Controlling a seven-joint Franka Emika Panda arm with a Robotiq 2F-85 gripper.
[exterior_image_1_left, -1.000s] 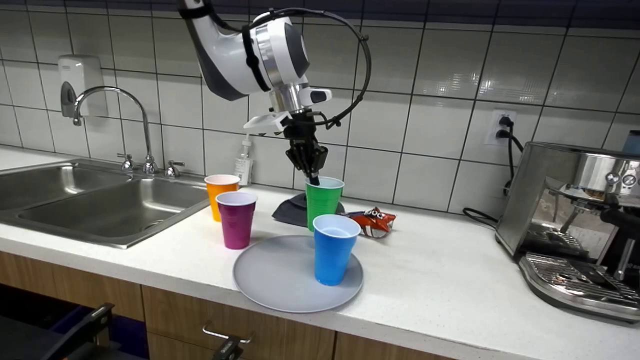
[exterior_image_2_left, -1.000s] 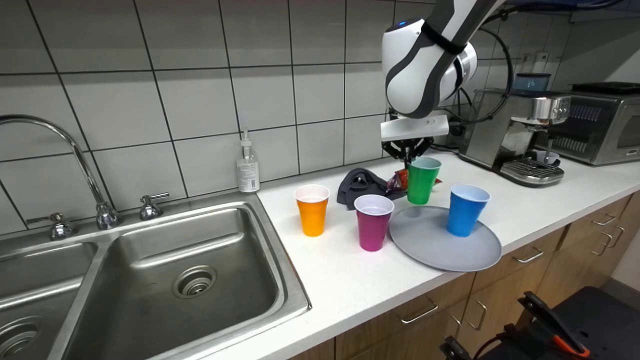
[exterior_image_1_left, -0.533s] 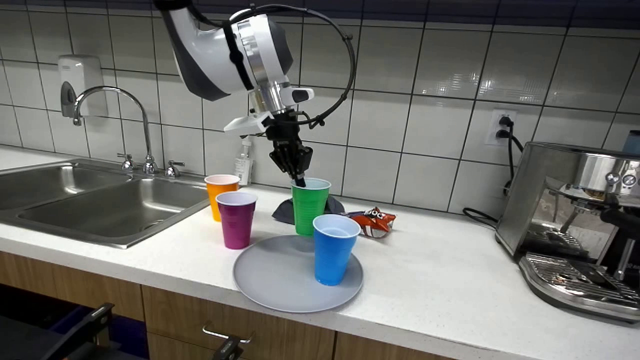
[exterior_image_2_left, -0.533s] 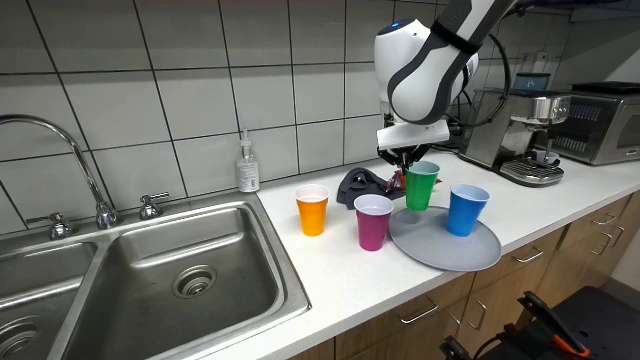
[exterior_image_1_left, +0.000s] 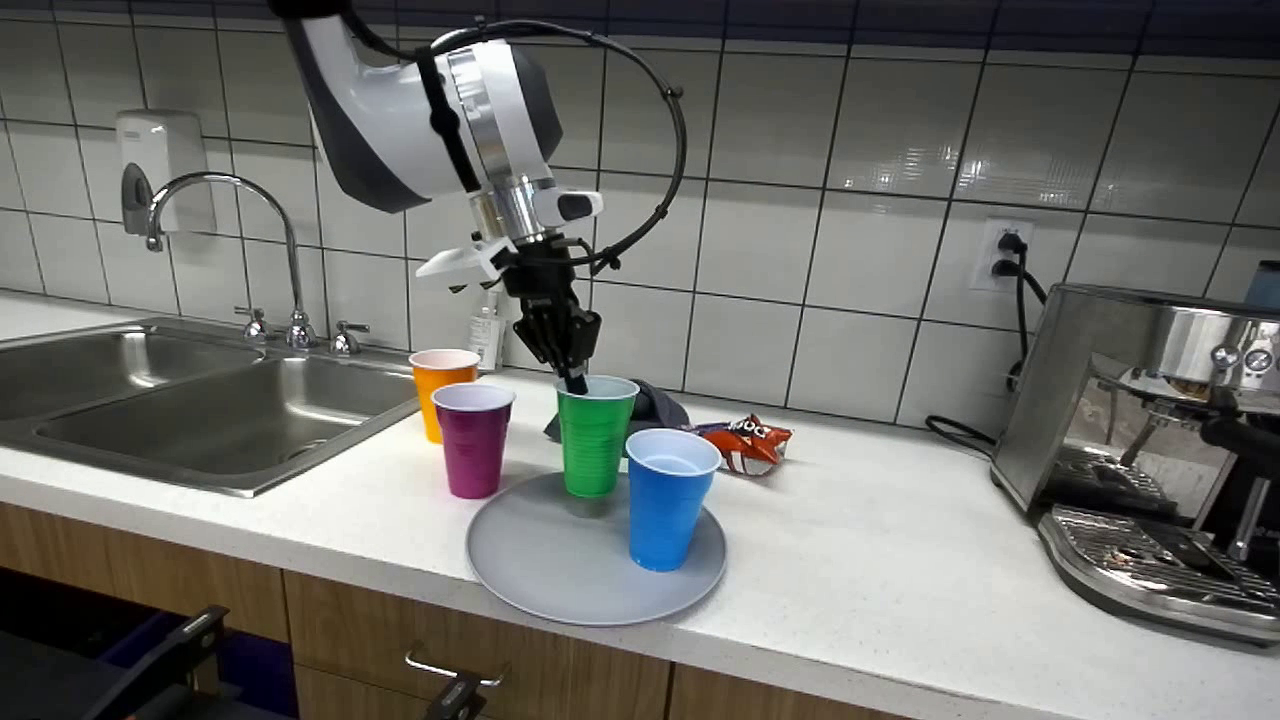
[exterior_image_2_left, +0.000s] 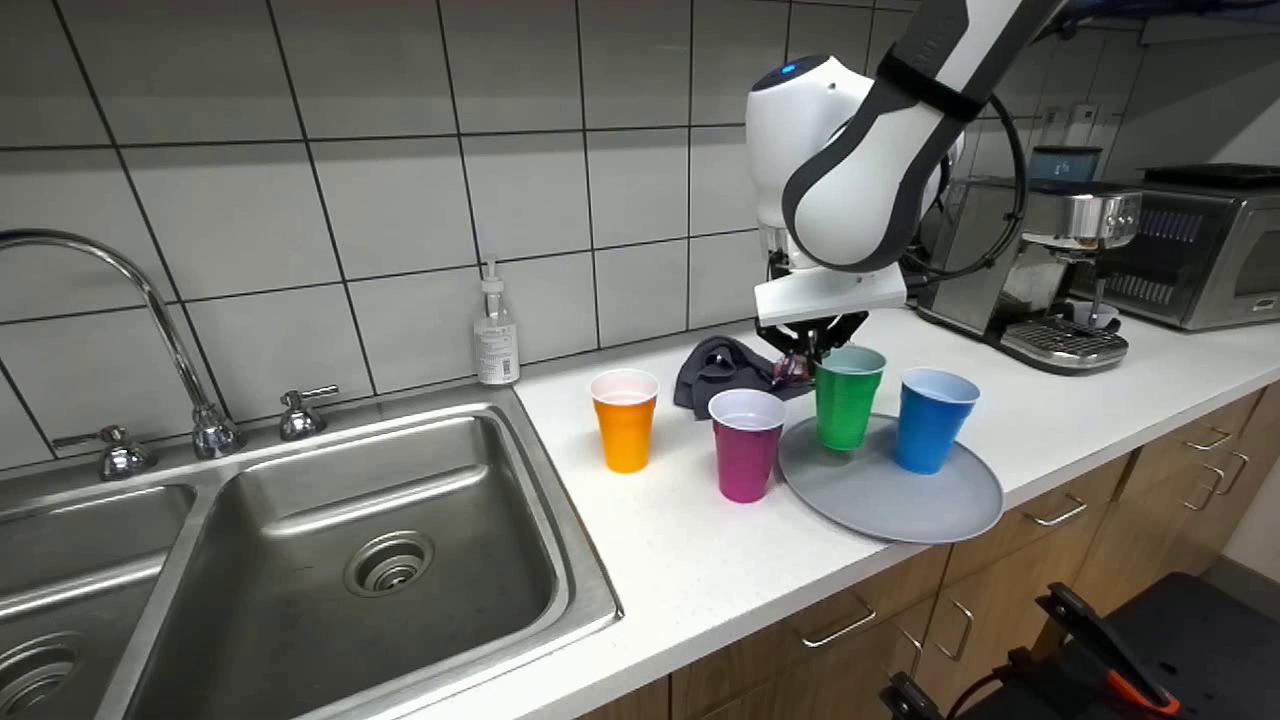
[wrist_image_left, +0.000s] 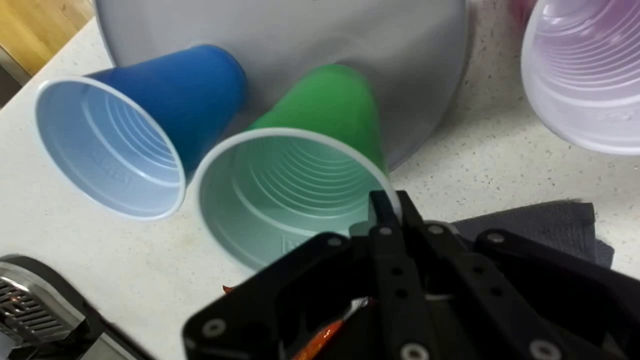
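Over grey plate (exterior_image_1_left: 560, 570), green cup (exterior_image_1_left: 597, 450) clenched in claw (wrist_image_left: 395, 205), near red packet (exterior_image_1_left: 745, 448) with blurred lettering (exterior_image_1_left: 750, 431)

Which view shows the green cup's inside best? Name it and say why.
The wrist view: it looks into the green cup, ridges showing, with the gripper pinching its rim. Both exterior views show mostly outer wall, little inside.

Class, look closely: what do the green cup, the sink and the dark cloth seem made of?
Green cup: probably plastic, faintly glossy, with moulded rings inside. Sink: metal, likely stainless steel, from its grey satin sheen. Dark cloth: apparently woven fabric, matte, lying in soft folds.
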